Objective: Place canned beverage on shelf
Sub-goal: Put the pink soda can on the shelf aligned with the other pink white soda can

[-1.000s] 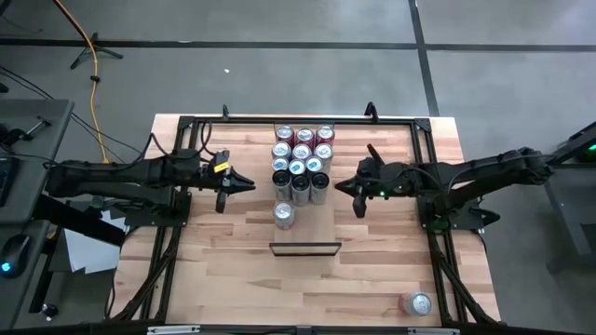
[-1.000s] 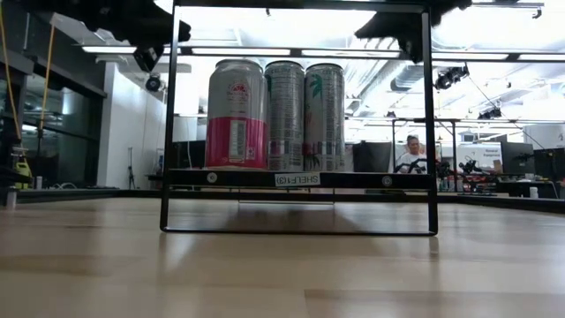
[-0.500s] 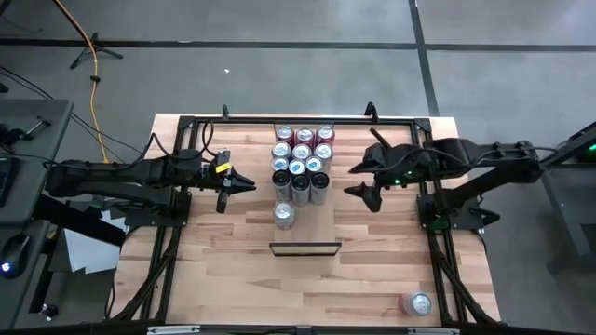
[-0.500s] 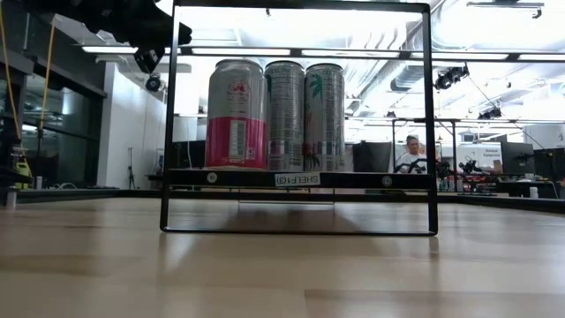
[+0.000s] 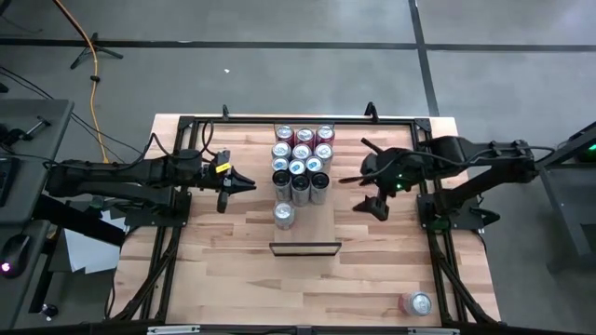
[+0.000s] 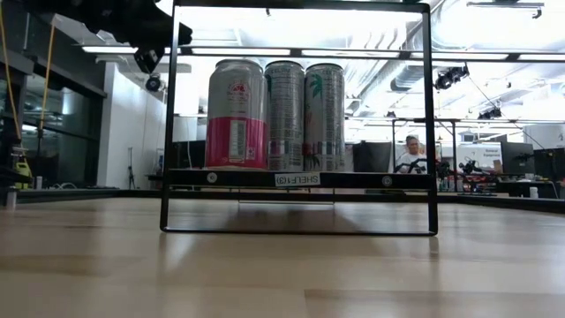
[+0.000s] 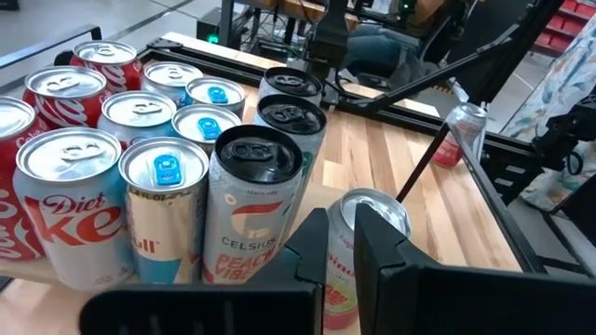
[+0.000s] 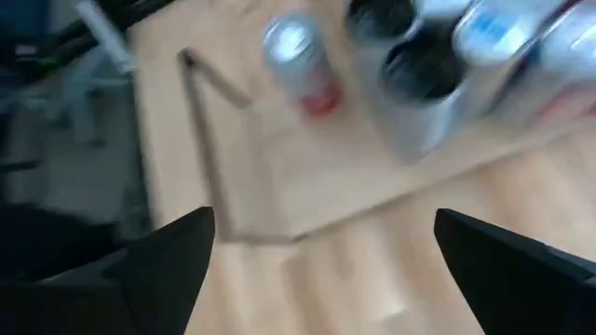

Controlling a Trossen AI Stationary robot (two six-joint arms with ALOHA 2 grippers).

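Watching from above | shelf (image 5: 304,200) is landmark: cans packed at its far end, one more can alone nearer its front | stray can (image 5: 416,303) lies toppled at table's near-right corner, well off shelf | right gripper (image 5: 366,191) spread wide, just right of shelf, nearer arm | left gripper (image 5: 237,185) pressed together, left of shelf.

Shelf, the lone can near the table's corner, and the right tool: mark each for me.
shelf (image 5: 325,228): high view, bare wood panel.
lone can (image 5: 418,303): high view, its top.
right tool (image 5: 365,193): high view, between its open fingertips.
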